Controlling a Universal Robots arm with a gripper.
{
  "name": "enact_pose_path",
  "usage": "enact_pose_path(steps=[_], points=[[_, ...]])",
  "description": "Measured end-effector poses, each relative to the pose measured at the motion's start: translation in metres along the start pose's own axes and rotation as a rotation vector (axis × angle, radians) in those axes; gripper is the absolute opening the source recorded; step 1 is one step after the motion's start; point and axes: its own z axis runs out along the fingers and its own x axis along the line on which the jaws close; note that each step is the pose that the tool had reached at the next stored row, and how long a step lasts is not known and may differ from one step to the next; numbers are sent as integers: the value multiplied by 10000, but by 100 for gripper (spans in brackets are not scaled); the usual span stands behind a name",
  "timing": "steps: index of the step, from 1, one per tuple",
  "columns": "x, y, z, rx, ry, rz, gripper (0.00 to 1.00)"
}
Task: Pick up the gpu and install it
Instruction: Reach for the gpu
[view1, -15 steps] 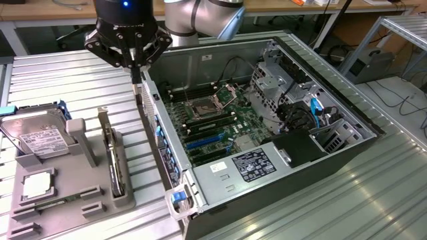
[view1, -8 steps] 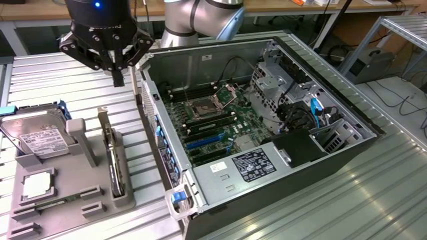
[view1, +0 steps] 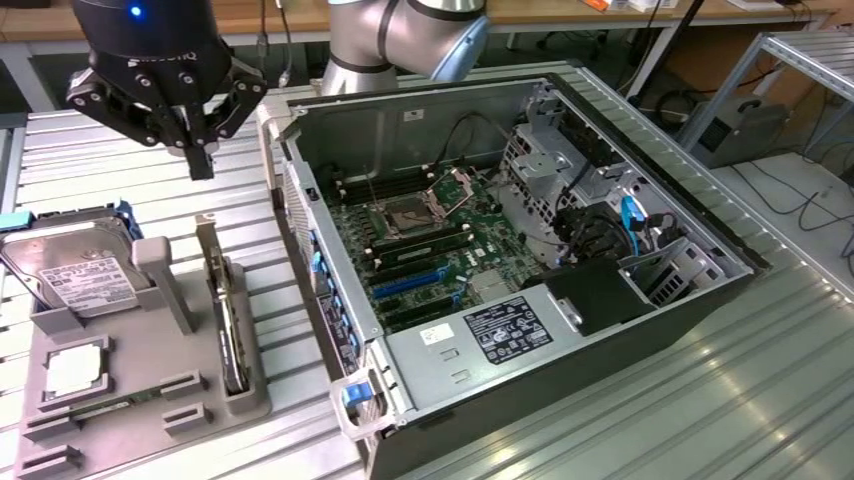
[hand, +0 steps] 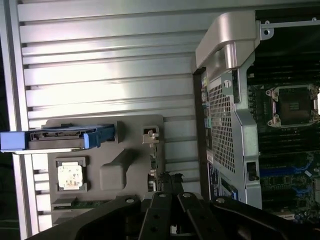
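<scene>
Approach step: the pickup is not yet done. The gripper (view1: 200, 160) hangs with its fingers pressed together, holding nothing, above the gray tray (view1: 127, 395) beside the open PC case (view1: 400, 115). The gpu (view1: 230, 315) stands on edge in a tray slot — below the fingertips, well apart. My read: a grasp calls for parted fingers lined up over the card's thin top edge — a skewed descent would likely tip it.

The desk (view1: 747, 400) is silver with long ribbed stripes. The tray (view1: 134, 420) is plain grey — the gpu (view1: 236, 340) in it is black with a silver end. The hard drive (view1: 80, 275) is silver, white-labelled and framed in blue. The circuit board (view1: 427, 250) is green with blue slots — the fingers (view1: 200, 160) are black.
</scene>
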Motion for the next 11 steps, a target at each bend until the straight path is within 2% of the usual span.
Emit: enact_pose_path(steps=[2,8,11], points=[[43,-3,-1,1,0,1,11],[57,-5,-2,1,0,2,11],[115,-9,-3,1,0,1,11]])
